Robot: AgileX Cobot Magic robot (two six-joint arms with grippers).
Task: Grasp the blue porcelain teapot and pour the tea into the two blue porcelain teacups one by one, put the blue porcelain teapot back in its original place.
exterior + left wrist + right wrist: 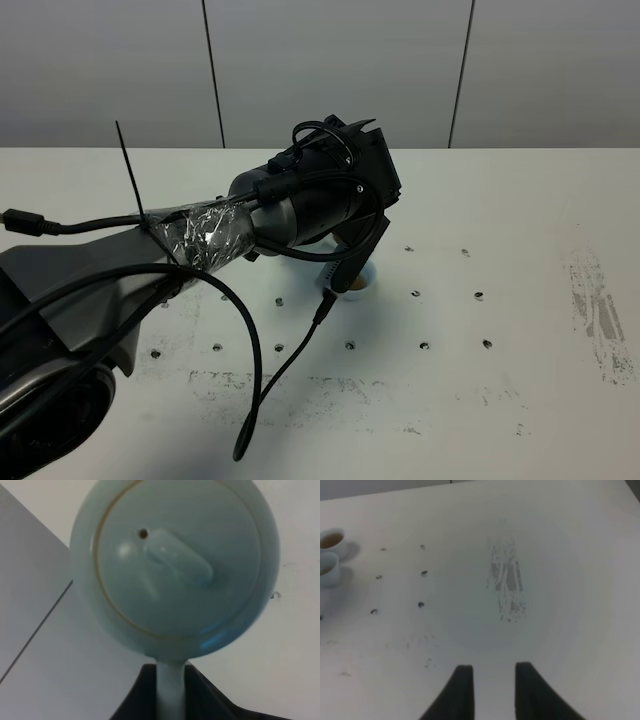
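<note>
The blue porcelain teapot (175, 565) fills the left wrist view, lid and knob facing the camera. My left gripper (170, 675) is shut on its loop handle (169, 690) and holds it off the table. In the exterior high view my left arm (300, 205) reaches to the table's middle and hides the teapot. One teacup (358, 285) with brown tea peeks out just under that gripper. The right wrist view shows both blue porcelain teacups (331, 540) (327, 569) side by side, each holding brown liquid. My right gripper (492, 685) is open, empty and far from them.
The white table (520, 230) has small dark screw holes and a grey scuffed patch (507, 585) on its right side. Black cables (255, 370) hang from my left arm over the table's front. A grey panelled wall stands behind.
</note>
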